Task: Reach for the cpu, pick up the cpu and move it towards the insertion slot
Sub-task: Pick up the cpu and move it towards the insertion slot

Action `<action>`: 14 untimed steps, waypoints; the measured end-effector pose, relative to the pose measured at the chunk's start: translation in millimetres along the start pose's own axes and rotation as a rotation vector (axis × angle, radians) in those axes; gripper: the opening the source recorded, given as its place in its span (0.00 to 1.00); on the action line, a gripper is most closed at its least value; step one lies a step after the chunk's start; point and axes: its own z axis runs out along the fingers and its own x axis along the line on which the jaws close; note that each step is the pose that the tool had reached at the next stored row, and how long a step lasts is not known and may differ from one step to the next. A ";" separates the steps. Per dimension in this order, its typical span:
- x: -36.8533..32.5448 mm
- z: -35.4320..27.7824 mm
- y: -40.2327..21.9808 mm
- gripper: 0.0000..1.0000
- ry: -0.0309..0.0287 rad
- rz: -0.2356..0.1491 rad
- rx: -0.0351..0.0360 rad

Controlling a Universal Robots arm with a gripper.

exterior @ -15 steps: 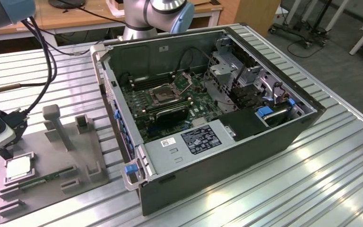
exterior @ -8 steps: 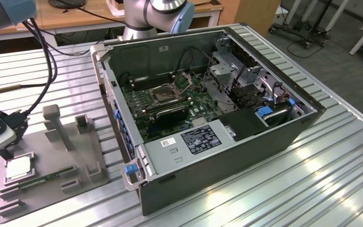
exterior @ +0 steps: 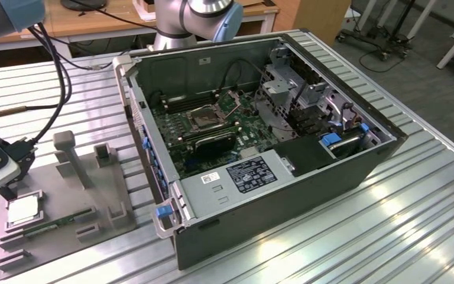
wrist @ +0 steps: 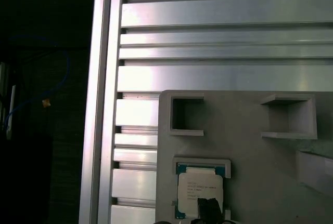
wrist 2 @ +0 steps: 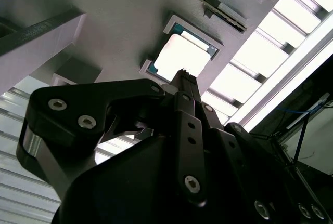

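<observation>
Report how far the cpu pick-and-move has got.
Done: the reach; the gripper is right over the cpu, contact unclear. In hand: nothing lifted; the cpu lies in its recess in the grey holder. Left: the pick-up and the carry to the insertion slot inside the computer case.

No print is readable. In the first wrist view the cpu has several faint lines of lettering on its metal top, too small to read. In the lower centre of the exterior view, a printed label and a small white sticker on the computer case are also illegible.
</observation>
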 end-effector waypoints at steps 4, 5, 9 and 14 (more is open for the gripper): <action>0.0 0.1 0.0 0.10 0.0000 0.000 -0.0001; 0.0 0.1 0.0 0.11 -0.0001 0.000 -0.0001; 0.0 0.1 0.0 0.29 0.0000 0.000 -0.0001; 0.0 0.2 0.0 0.47 0.0000 0.000 -0.0001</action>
